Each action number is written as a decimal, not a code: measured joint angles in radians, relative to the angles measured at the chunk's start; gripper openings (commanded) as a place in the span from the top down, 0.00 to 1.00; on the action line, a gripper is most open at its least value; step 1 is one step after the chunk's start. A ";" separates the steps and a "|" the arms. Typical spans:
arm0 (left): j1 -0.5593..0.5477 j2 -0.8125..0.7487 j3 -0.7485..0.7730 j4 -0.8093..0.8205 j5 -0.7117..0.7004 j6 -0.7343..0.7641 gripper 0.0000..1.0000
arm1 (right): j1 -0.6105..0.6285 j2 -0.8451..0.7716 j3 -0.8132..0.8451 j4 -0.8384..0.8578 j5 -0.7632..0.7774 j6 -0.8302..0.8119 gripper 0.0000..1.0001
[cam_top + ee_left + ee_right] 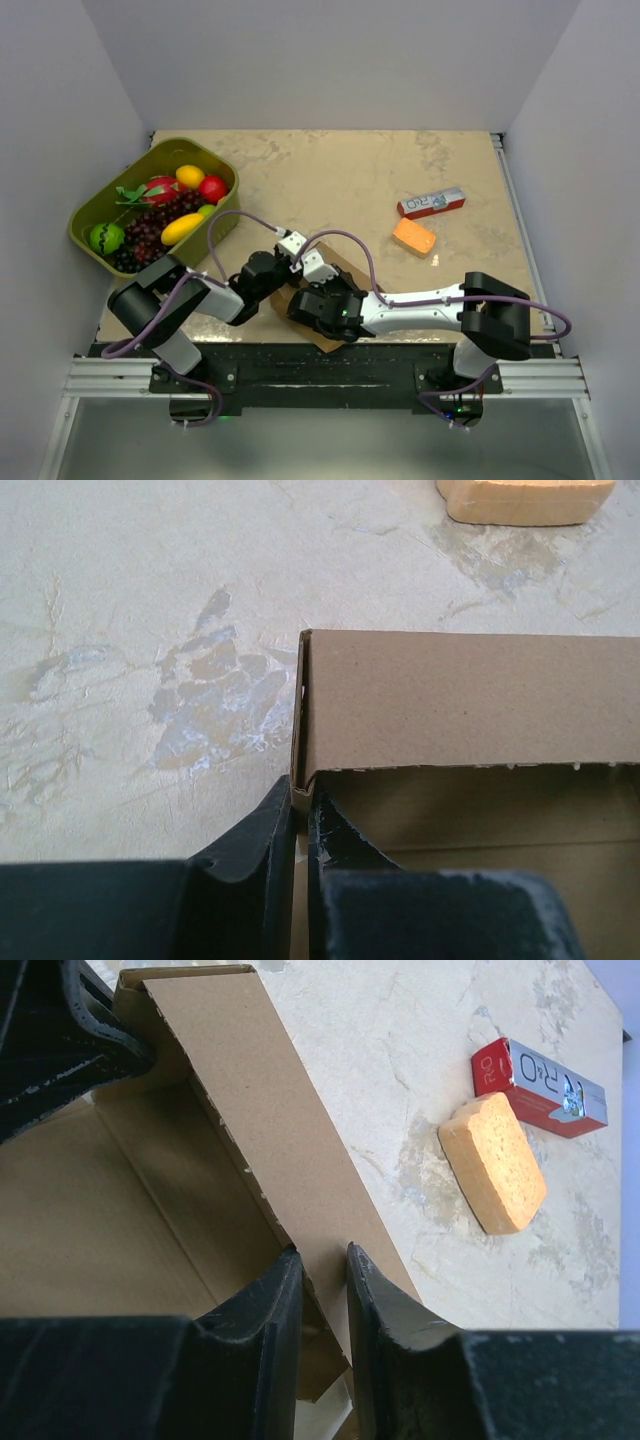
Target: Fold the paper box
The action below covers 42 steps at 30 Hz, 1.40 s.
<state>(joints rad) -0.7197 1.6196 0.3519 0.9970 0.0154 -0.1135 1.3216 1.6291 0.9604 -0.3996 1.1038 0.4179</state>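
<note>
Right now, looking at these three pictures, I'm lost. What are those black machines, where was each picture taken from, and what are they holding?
These are two robot arms bolted at the near edge of a table. The wide picture comes from a camera above and behind them: the left arm on the left, the right arm on the right. The two close-ups come from a camera on each wrist, looking past that arm's two-fingered tool. The left tool pinches a corner of the paper box, brown cardboard with one wall raised; the right tool pinches that wall further along. Also on the table: a green basket of fruit, an orange sponge and a red-and-white carton.
</note>
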 measured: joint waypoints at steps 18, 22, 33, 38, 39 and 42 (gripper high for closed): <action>-0.090 0.005 0.023 -0.033 -0.248 -0.060 0.99 | -0.002 0.000 0.000 0.030 -0.022 0.013 0.56; -0.109 -0.013 0.014 -0.049 -0.273 -0.072 0.87 | -0.002 -0.001 0.000 0.019 -0.038 0.039 0.41; -0.128 -0.163 -0.064 -0.170 -0.307 -0.121 0.37 | -0.002 -0.206 -0.032 -0.060 -0.133 0.105 0.10; -0.128 -0.272 -0.092 -0.231 -0.290 -0.138 0.27 | -0.002 -0.325 -0.046 -0.071 -0.187 0.116 0.06; -0.128 -0.306 -0.101 -0.247 -0.277 -0.140 0.26 | -0.002 -0.352 -0.047 -0.075 -0.201 0.121 0.05; -0.128 -0.414 -0.124 -0.305 -0.248 -0.151 0.23 | -0.002 -0.430 -0.047 -0.084 -0.236 0.150 0.05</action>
<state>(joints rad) -0.8474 1.2060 0.2276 0.6922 -0.2321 -0.2646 1.3197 1.1988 0.9138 -0.4835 0.8677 0.5674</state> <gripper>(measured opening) 0.740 0.951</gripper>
